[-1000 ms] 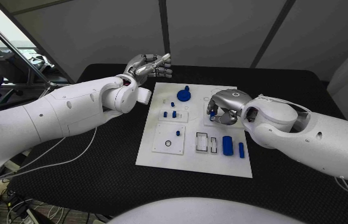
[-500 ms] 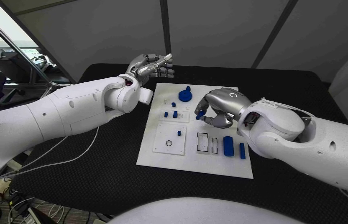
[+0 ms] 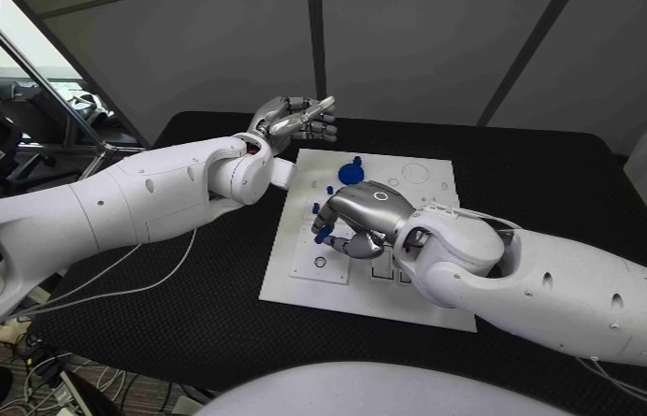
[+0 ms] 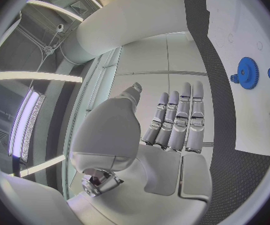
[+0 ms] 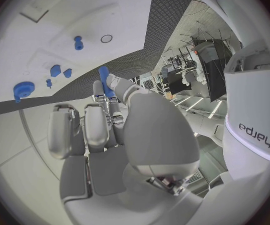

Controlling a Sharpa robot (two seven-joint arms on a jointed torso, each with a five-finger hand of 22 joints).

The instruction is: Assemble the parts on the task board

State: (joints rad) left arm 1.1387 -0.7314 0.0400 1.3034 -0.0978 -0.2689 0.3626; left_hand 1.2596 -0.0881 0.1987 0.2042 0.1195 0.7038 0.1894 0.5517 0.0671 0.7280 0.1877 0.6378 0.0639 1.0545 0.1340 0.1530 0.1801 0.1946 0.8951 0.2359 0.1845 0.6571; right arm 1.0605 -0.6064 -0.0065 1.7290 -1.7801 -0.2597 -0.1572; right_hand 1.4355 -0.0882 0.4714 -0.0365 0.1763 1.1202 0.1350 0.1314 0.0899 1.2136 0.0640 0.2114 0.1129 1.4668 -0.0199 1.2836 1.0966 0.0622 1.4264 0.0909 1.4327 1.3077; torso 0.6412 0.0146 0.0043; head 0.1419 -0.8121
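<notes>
The white task board (image 3: 308, 290) lies in the middle of the black table. My right hand (image 3: 357, 218) hovers high over the board's left middle and pinches a slim blue peg (image 5: 103, 76) between thumb and fingers. A blue gear (image 3: 351, 168) sits on the board's far end, also visible as the blue gear (image 4: 247, 72) in the left wrist view. Small blue parts (image 5: 55, 70) and a short blue peg (image 5: 78, 42) stand in the board (image 5: 59, 15) beyond the right fingers. My left hand (image 3: 290, 117) is raised off the board's far left corner, fingers stretched out, holding nothing.
My right forearm (image 3: 539, 266) lies across the board's right half and hides the parts there. Black table (image 3: 202, 276) stretches left of the board. A cable (image 3: 122, 290) trails over the table's left edge.
My right hand has carried the blue peg from the board's right middle across to its left middle. The left hand has stayed raised in place.
</notes>
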